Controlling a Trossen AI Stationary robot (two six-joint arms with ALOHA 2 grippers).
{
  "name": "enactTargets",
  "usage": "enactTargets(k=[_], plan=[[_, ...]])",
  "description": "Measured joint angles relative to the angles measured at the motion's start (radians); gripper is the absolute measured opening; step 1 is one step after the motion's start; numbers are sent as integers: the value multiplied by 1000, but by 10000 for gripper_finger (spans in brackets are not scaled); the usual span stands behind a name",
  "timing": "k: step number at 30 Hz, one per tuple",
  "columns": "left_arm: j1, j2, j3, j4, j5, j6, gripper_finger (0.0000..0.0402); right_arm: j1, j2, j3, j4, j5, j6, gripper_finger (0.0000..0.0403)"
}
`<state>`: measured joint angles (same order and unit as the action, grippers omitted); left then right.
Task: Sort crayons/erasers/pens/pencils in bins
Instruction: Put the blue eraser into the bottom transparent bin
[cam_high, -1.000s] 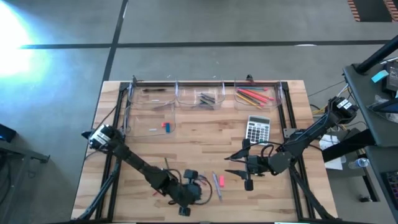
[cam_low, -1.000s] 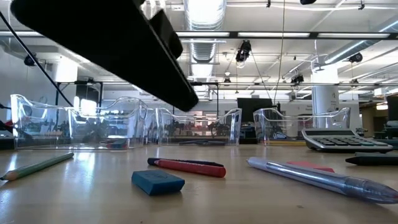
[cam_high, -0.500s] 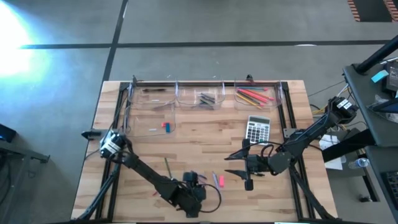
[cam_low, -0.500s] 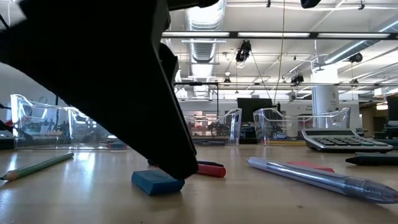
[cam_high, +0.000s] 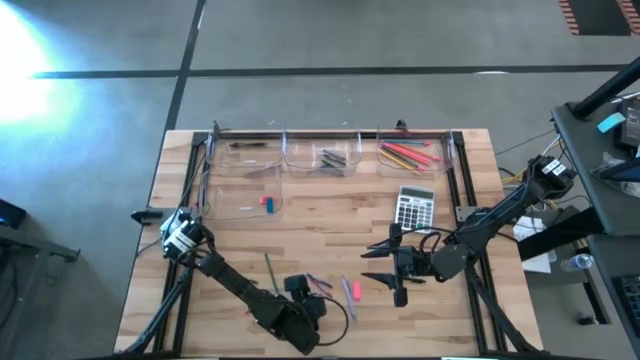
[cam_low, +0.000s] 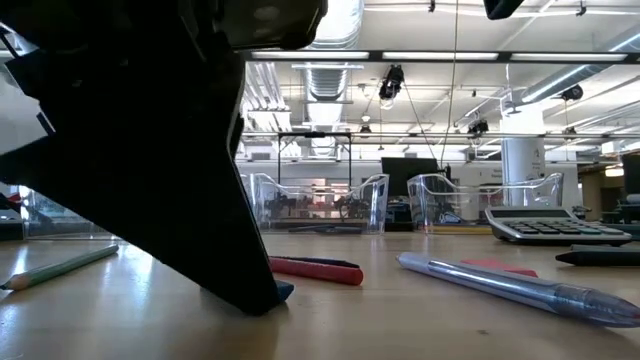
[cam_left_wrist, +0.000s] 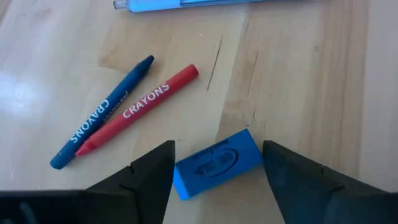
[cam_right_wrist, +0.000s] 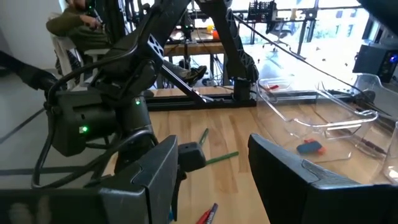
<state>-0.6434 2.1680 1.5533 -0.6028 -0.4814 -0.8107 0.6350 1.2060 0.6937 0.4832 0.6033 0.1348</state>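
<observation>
— Left gripper (cam_left_wrist: 217, 171) has dropped and spread its fingers around the blue eraser (cam_left_wrist: 216, 163) on the table's near edge.
— It would close askew on the eraser's two ends. Right gripper (cam_high: 385, 266) waits parted, empty.

The left gripper (cam_left_wrist: 217, 163) is down low near the table's front edge, its fingers spread wide and pointing downward. The right gripper (cam_high: 380, 264) waits above the table's right half, fingers apart, empty.
</observation>
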Motion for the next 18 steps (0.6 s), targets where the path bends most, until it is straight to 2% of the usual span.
enactTargets(k=[3,6,16,18], plan=[[1,0,-1,-3,0,-32,217,0,0,0,-7,0,13,187],[1,0,-2,-5,0,-48,190,2,0,0,-14,0,25,187],[0,1,4,2,20,-39,24,2,0,0,-17,0,33,187],[0,1,4,2,31,-26,7,2,6,0,-13,1,33,187]])
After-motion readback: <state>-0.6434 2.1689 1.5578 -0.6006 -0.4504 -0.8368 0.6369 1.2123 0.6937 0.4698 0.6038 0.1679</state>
